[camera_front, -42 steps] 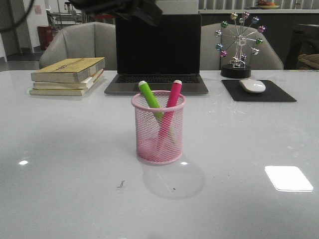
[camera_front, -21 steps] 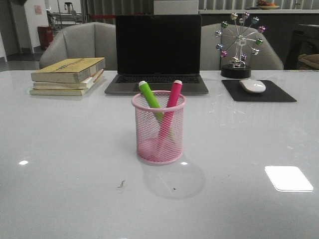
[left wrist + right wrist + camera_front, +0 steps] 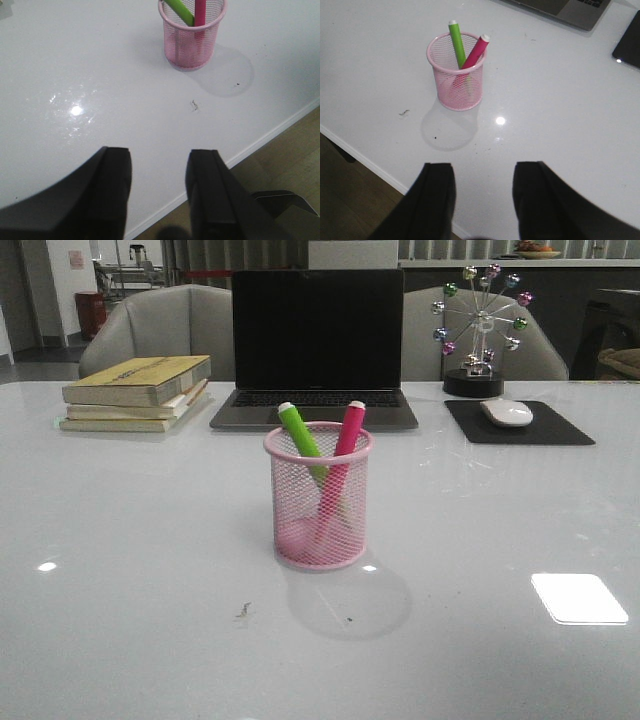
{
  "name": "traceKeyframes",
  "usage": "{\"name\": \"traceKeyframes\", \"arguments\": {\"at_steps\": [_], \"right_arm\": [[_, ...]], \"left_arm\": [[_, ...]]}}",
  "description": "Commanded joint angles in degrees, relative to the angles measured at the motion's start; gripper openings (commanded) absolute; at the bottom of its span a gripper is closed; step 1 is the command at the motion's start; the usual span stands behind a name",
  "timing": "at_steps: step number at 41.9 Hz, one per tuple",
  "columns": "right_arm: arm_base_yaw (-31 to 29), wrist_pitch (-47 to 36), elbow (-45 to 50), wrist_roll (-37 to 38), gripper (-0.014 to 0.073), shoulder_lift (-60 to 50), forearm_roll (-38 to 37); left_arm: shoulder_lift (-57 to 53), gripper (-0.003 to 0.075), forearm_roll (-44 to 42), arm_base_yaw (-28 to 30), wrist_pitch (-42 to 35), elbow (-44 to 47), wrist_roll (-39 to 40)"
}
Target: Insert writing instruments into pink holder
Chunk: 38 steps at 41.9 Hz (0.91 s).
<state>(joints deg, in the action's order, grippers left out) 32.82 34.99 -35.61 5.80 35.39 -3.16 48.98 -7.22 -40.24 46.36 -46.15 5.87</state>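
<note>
The pink holder [image 3: 318, 498] stands upright mid-table, a wire-mesh cup. Inside it lean two writing instruments, a green marker [image 3: 299, 433] and a pink marker [image 3: 347, 430], crossing with their white ends above the rim. The same holder [image 3: 191, 31] shows in the left wrist view and again as the holder [image 3: 457, 74] in the right wrist view. My left gripper [image 3: 159, 155] hangs open over the table's front edge, well away from the cup, nothing between its fingers. My right gripper [image 3: 484, 169] is also open and empty, back near that edge. Neither arm appears in the front view.
A laptop [image 3: 317, 345] stands open behind the holder. A stack of books [image 3: 137, 392] lies back left. At back right are a mouse [image 3: 507, 412] on a black pad [image 3: 517, 423] and a ferris-wheel ornament [image 3: 478, 328]. Table edge [image 3: 365, 162] runs close beneath both grippers.
A dark arm seen at the top of the front view earlier has left the view. The holder and both markers have not moved.
</note>
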Motion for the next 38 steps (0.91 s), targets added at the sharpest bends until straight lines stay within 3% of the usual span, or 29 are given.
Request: {"name": "traceKeyframes", "arguments": {"at_steps": [1, 5, 9, 31, 38], "right_arm": [[-0.3, -4.2, -1.6, -0.1, 0.0309, -0.1, -0.7], [-0.3, -4.2, -1.6, -0.1, 0.0169, -0.1, -0.7], [-0.3, -4.2, -1.6, -0.1, 0.005, -0.1, -0.7], [-0.3, -4.2, -1.6, -0.1, 0.0056, -0.1, -0.7], [-0.3, -4.2, -1.6, -0.1, 0.0056, -0.1, -0.7]], "left_arm": [[-0.1, 0.0212, -0.3, -0.5, -3.1, -1.3, 0.3], [0.2, 0.0097, -0.4, -0.5, -3.1, -1.3, 0.3], [0.2, 0.0093, -0.4, -0.5, -2.8, -1.3, 0.3], [-0.2, 0.0091, -0.1, -0.9, -2.9, -1.3, 0.3], [-3.1, 0.0092, 0.2, 3.1, -3.0, -1.2, 0.3]]}}
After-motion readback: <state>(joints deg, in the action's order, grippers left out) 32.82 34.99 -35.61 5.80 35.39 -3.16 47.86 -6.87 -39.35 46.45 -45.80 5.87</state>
